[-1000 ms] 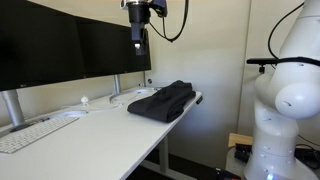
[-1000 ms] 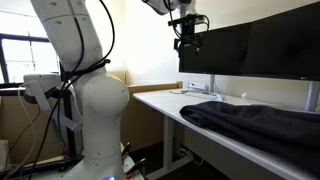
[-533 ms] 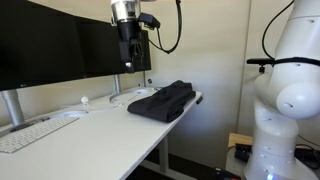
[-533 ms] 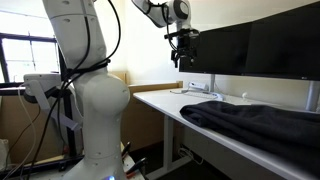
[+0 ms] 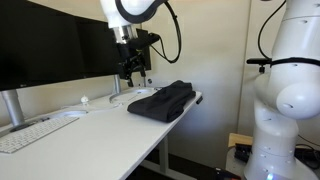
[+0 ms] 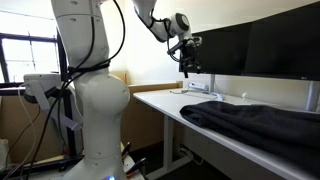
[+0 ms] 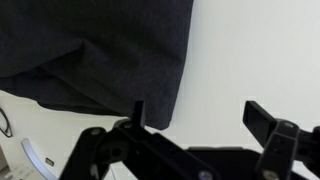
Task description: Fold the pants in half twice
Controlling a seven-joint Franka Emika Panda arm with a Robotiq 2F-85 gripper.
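Observation:
The dark pants [image 5: 162,101] lie folded in a bundle at the far end of the white desk [image 5: 100,135], and fill the near right in an exterior view [image 6: 260,124]. In the wrist view they cover the upper left [image 7: 95,50]. My gripper [image 5: 128,72] hangs in the air above the desk, left of and above the pants, in front of the monitors; it also shows in an exterior view [image 6: 187,68]. In the wrist view the gripper [image 7: 198,112] is open and empty, over bare desk beside the pants' edge.
Two dark monitors [image 5: 60,45] stand along the back of the desk. A white keyboard [image 5: 30,133] lies at the left. Small white items [image 5: 85,100] sit near the monitor stands. The robot's white base [image 5: 285,100] stands beside the desk's end.
My gripper has come down from high above the desk and moved toward the monitors' side, lower and nearer the pants. The pants have not moved.

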